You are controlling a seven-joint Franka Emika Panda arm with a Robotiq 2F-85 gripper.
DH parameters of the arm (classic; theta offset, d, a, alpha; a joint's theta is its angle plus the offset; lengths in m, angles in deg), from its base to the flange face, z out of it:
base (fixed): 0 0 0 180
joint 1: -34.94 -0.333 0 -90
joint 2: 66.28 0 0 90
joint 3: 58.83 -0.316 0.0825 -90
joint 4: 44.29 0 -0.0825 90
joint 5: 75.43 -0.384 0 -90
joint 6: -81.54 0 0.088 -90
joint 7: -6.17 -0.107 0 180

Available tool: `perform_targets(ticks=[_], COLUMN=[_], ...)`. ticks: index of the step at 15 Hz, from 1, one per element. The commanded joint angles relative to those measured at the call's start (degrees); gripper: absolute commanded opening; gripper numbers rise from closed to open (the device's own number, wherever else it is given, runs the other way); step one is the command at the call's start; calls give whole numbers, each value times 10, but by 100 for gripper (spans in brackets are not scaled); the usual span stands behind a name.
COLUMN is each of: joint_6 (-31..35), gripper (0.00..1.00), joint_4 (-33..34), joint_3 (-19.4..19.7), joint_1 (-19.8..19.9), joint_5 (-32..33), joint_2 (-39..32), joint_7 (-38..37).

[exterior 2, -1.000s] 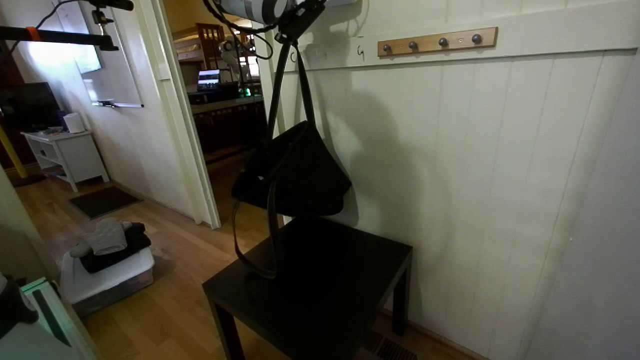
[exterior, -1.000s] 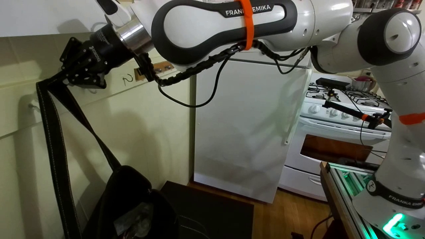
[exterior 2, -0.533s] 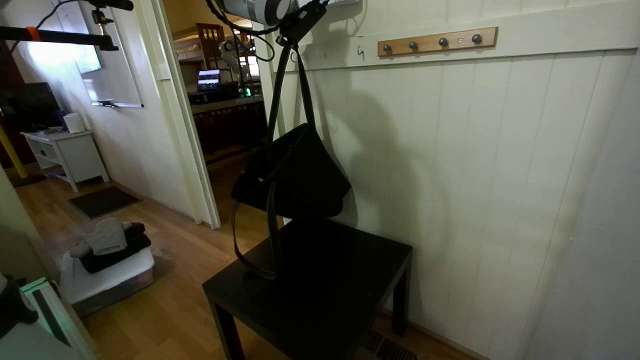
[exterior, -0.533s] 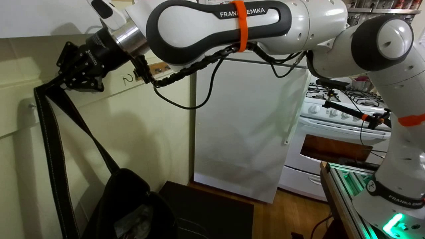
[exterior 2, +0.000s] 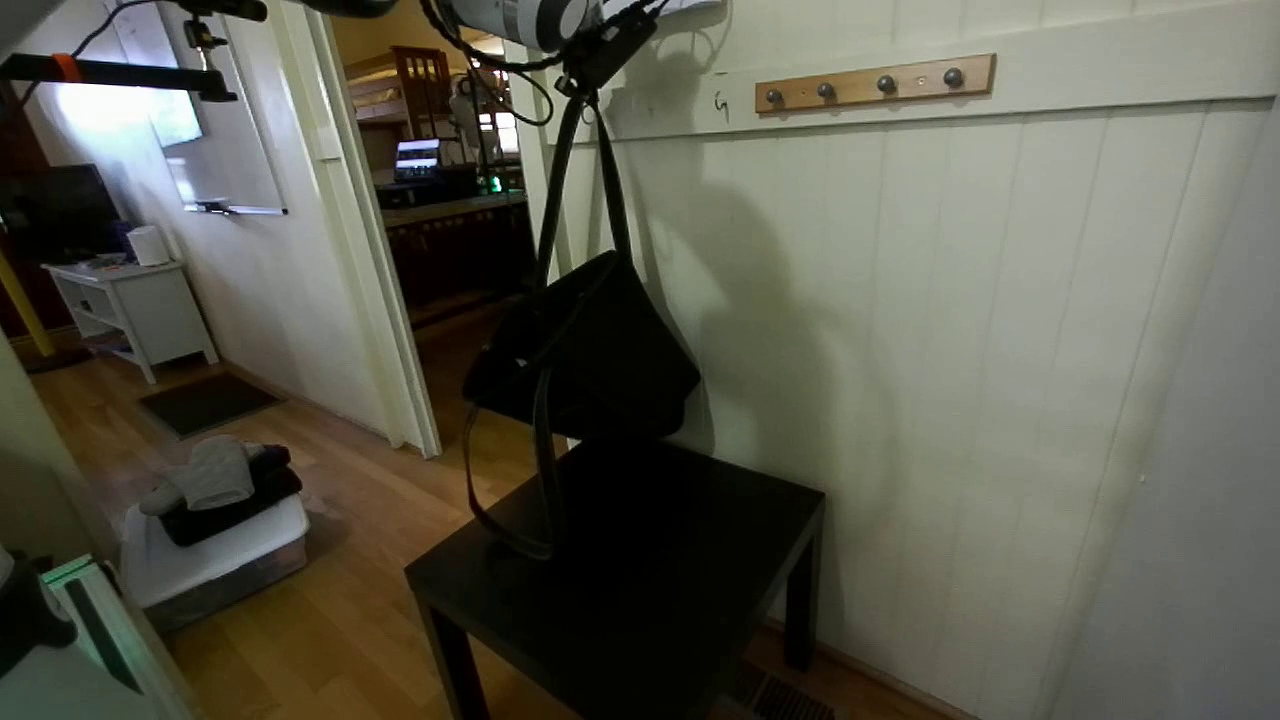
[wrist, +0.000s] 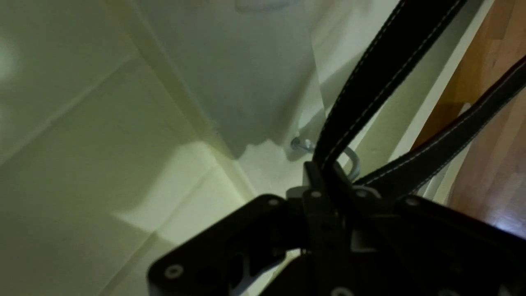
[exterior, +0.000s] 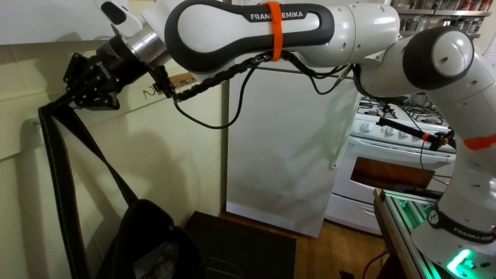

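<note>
My gripper (wrist: 328, 176) is shut on the strap of a black bag, high against the pale wall. White stitching runs along the strap (wrist: 378, 78), which splits into two lengths below the fingers. The bag (exterior 2: 610, 360) hangs tilted, its mouth partly open, with something pale inside, above the black table (exterior 2: 640, 600). I cannot tell whether its bottom touches the tabletop. A second strap (exterior 2: 545, 460) droops in a loop down to the table. Just beyond my fingertips in the wrist view, a curved metal hook (wrist: 354, 162) sticks out from the wall, partly hidden by the strap.
Another wall hook (exterior: 149, 92) and a wooden rack (exterior 2: 875, 84) with several knobs are on the same wall board. A white cabinet (exterior: 46, 21) overhangs the gripper. A white panel (exterior: 283, 155) and a stove (exterior: 387, 155) stand farther along. A doorway lies beyond the bag.
The arm has moved a little down and left in an exterior view, with the strap still in the gripper. The bag has sunk slightly with it.
</note>
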Motion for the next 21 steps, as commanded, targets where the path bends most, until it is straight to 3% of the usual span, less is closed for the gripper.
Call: perform_targets(ticks=[1,21], joint_6=[-21,-103], gripper=[2,2], joint_4=[70,197], joint_3=[6,12], joint_1=[-21,-56], joint_5=[12,17], joint_2=[-31,-98], joint_7=[7,23])
